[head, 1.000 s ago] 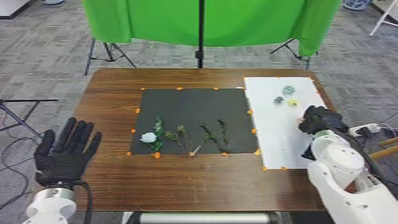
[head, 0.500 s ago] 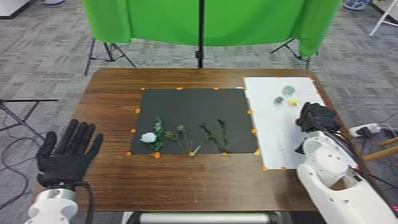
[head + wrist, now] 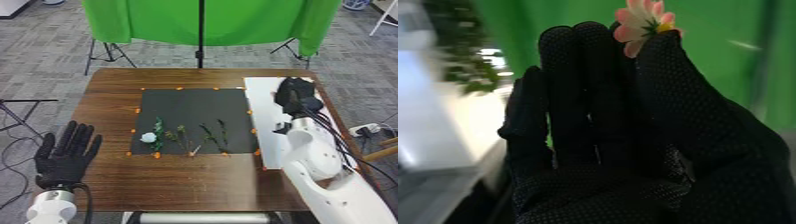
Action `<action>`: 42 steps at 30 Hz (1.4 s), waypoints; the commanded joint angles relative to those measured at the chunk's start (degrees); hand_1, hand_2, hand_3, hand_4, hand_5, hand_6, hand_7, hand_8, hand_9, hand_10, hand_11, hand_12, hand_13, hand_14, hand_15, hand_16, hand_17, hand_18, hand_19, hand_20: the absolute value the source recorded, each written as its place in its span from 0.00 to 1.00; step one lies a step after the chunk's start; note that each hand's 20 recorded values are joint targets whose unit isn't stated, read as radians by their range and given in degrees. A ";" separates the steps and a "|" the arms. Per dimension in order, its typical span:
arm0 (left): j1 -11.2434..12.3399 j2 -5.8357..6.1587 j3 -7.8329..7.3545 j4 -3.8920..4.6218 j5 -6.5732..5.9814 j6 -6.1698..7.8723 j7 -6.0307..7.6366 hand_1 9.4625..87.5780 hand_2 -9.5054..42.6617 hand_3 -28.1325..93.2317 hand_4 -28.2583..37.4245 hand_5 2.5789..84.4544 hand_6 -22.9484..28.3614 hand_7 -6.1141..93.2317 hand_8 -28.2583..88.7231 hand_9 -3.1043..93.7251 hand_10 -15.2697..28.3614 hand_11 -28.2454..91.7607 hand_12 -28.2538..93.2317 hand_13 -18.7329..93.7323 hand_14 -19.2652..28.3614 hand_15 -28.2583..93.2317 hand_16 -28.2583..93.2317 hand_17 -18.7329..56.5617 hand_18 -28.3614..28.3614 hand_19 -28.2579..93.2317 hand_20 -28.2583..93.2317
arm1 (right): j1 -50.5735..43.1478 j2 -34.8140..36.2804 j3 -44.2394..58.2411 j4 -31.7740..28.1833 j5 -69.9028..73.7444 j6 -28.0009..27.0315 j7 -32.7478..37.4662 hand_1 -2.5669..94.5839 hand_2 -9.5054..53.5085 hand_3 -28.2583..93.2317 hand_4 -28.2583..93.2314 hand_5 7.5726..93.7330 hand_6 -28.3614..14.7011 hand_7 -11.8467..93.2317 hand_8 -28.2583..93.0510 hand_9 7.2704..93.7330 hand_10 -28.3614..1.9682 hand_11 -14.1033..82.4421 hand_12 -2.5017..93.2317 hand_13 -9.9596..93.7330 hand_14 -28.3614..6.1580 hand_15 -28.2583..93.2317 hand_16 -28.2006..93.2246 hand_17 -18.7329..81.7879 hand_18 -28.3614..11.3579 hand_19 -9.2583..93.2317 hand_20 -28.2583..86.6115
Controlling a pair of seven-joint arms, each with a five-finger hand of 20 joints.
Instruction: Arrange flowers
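Over the far part of the white sheet, my right hand covers the spot of the small flower heads. The right wrist view has this hand pinching a pink flower between thumb and fingers, petals above the tips. On the black mat lie a white flower with green leaves and several thin green stems, in a row near its front edge. My left hand is left of the mat, fingers straight, holding nothing.
Orange tape bits edge the mat and sheet on the brown table. A green cloth hangs from a stand beyond the far edge. My right arm spans the table's right side.
My right hand has moved away from the front and inward, from the sheet's right edge to its far part, now covering the small flower heads. The left hand stays put.
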 commanded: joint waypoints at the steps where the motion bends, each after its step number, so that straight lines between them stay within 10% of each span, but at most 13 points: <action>1: 0.88 0.25 0.48 -0.33 -0.33 0.44 0.55 0.22 0.48 0.84 0.00 0.55 0.61 0.19 0.16 0.46 0.67 0.41 0.32 0.47 0.67 0.48 0.20 0.19 0.73 0.53 0.36 | 19.28 -14.66 -12.83 11.04 2.10 -2.99 -10.72 0.61 0.10 0.79 0.00 0.82 0.62 0.31 0.24 0.75 0.46 0.32 0.25 0.61 0.46 0.63 0.45 0.44 0.19 0.88 0.59; 12: -4.67 2.12 3.77 1.26 -0.05 1.58 -1.25 0.22 0.48 0.84 0.00 0.55 0.61 0.19 0.16 0.46 0.67 0.41 0.32 0.47 0.67 0.47 0.20 0.19 0.73 0.53 0.36 | 24.26 -29.09 -18.17 31.39 -12.17 -14.73 -31.50 0.60 0.10 0.79 0.00 0.81 0.65 0.33 0.23 0.75 0.53 0.31 0.26 0.62 0.53 0.60 0.47 0.42 0.23 0.85 0.59; 42: -4.35 2.19 3.75 1.71 -0.81 1.03 -1.59 0.22 0.48 0.84 0.00 0.55 0.61 0.19 0.16 0.46 0.67 0.41 0.32 0.47 0.67 0.47 0.20 0.19 0.73 0.53 0.36 | 22.66 -30.78 -20.93 29.53 -8.54 -16.26 -21.37 0.41 0.03 0.90 0.00 0.63 0.61 0.26 0.13 0.66 0.44 0.33 0.20 0.60 0.45 0.63 0.40 0.41 0.20 0.84 0.59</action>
